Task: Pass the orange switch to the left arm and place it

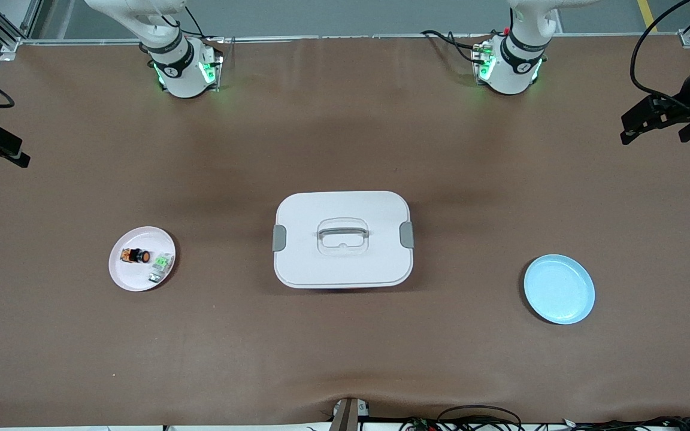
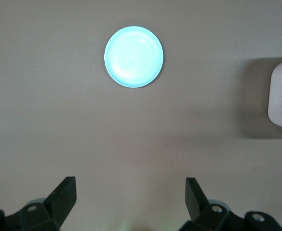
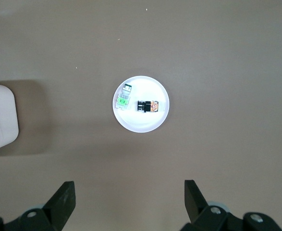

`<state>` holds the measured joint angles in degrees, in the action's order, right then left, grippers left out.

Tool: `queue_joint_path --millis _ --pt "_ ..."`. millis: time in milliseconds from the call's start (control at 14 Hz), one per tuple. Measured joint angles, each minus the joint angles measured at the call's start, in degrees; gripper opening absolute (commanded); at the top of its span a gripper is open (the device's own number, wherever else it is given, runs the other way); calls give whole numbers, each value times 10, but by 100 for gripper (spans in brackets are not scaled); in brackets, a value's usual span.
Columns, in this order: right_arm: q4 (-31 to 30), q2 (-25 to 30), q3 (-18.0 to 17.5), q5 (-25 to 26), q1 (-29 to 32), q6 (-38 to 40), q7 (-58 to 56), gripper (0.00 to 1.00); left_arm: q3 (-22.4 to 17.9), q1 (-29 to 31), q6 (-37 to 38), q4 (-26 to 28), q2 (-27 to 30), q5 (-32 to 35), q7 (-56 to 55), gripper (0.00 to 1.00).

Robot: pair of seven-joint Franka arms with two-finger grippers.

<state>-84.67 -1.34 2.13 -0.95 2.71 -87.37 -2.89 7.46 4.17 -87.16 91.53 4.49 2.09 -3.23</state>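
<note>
left claw (image 2: 129, 202) wide open, right claw (image 3: 129, 202) likewise, both empty

i see a matt brown table (image 1: 345, 120), a smooth white plastic box (image 1: 342, 251), and a glossy blue plate (image 1: 559, 289).

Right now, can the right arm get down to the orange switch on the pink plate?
Probably yes: the orange switch lies uncovered on the pink plate, well clear of the box, with the right gripper open above.

Left tool (image 2: 128, 202) and right tool (image 3: 128, 202) both wide open, raised, waiting.
</note>
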Motion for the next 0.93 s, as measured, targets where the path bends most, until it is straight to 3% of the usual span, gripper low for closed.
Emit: queue_joint_path --millis 429,929 --pt "-5 -34 1 0 1 -29 0 100 0 0 16 0 -5 0 0 100" --pt "-8 -113 4 0 17 -43 0 100 0 0 18 0 -8 0 0 100"
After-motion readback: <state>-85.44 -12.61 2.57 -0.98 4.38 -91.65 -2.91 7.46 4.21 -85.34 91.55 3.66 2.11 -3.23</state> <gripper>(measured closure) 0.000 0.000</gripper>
